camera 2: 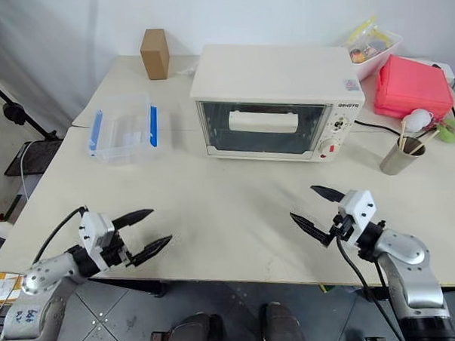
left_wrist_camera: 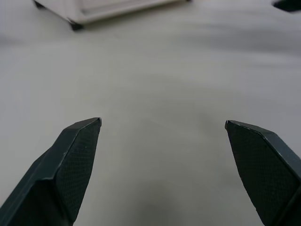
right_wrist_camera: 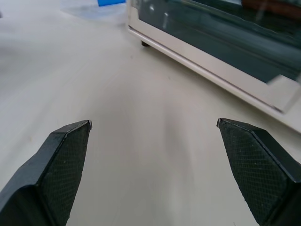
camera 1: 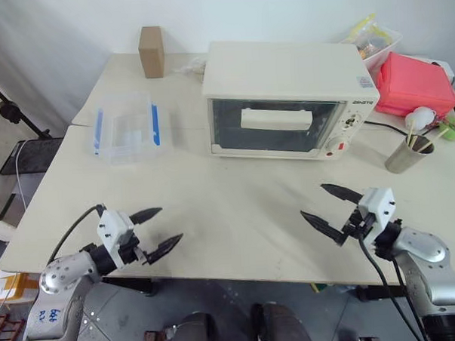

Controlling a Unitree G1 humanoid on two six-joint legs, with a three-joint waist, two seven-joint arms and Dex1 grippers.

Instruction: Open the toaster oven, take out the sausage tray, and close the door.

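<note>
- While the door stands shut against the toaster oven, no step of the task appears begun: opening, tray removal and closing all remain, by my judgement.
- Toaster oven: cream-white, boxy, smooth painted shell; sits at the far middle of the worktop, front facing the robot.
- Door: dark glass panel in a cream frame, with a wide, rounded cream bar handle across its upper part.
- Control panel: at the right of the oven front, with pale knobs and a small red light low down.
- Sausage tray: cannot be made out behind the dark glass; presumably inside the oven.
- Left end effector: near left edge of the worktop, two black tapered fingers with textured pads, spread wide, holding nothing.
- Right end effector: near right, same build, spread wide and empty, well apart from the oven.
- Worktop: pale, matt, flat, faintly scuffed.
- Clear plastic container: left of the oven, transparent, blue latches.
- Red-pink plastic box: far right, glossy.
- Metal cup: right of the oven, brushed steel, cylindrical, holding utensils.
- Brown block: far left, cardboard-like, upright.
</note>
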